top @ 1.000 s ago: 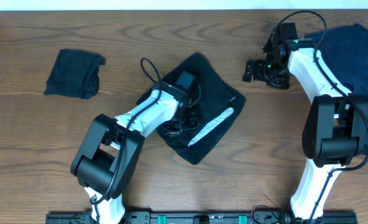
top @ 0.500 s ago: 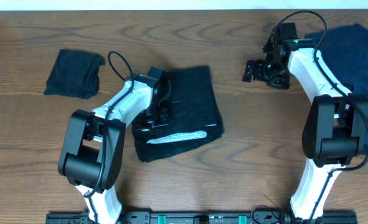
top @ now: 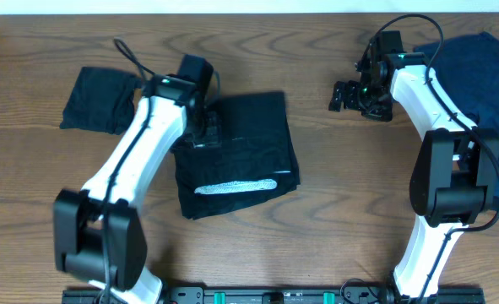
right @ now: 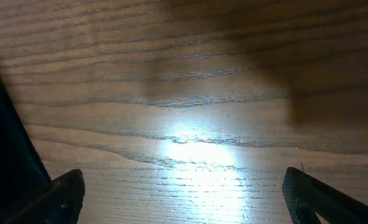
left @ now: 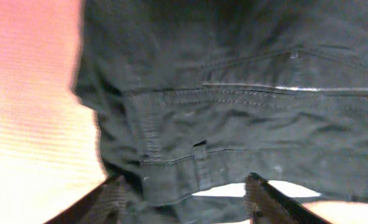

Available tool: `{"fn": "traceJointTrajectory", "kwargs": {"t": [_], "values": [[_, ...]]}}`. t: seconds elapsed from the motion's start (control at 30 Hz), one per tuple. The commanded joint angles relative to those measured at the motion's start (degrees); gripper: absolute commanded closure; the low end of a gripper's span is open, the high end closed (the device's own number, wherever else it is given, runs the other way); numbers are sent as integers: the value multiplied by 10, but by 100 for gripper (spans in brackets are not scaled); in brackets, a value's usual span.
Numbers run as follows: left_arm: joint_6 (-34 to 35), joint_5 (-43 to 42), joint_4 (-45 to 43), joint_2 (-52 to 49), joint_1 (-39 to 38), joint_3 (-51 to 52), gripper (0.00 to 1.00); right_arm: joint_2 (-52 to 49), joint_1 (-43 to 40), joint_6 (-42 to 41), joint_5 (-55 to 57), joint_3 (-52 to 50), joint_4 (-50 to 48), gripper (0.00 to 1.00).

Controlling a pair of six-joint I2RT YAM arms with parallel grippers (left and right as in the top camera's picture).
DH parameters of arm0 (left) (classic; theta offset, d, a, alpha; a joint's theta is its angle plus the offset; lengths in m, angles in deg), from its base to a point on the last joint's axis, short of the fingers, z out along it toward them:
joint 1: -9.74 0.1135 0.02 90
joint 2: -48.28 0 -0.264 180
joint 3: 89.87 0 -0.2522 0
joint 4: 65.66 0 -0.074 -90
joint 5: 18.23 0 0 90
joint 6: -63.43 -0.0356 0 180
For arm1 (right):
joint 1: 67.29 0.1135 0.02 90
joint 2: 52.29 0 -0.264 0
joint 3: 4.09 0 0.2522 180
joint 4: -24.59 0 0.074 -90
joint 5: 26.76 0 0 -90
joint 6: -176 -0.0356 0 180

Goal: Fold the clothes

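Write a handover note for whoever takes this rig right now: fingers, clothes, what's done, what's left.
Left gripper: open, nothing held, over the far left corner of the large black garment.
Right gripper: open, empty, over bare table.
Small black garment: folded bundle, far left.
Large black garment: folded to a rough square at centre, pale strip along its near edge.
Navy garment: loose at the right edge, not yet folded.
Left: fold the navy one.

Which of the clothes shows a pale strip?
The large black garment in the middle; the small black one at left and the navy one at right are plain dark.
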Motion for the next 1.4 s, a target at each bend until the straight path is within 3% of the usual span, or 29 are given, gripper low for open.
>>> {"fn": "traceJointTrajectory", "kwargs": {"t": [0.0,0.1,0.37,0.73,0.97,1.37], "values": [[-6,59,8,-4,11,3,17,14,3,6,4,7,-1,1],[-6,84,-7,-16,16,17,8,14,3,6,4,7,-1,1],[-6,83,-49,-70,20,42,0,14,4,6,4,7,-1,1],[7,81,-73,-117,45,44,0,14,3,6,4,7,-1,1],[7,15,-81,-147,46,44,0,14,4,6,4,7,-1,1],[7,14,-67,-179,47,42,0,14,3,6,4,7,-1,1]]}}
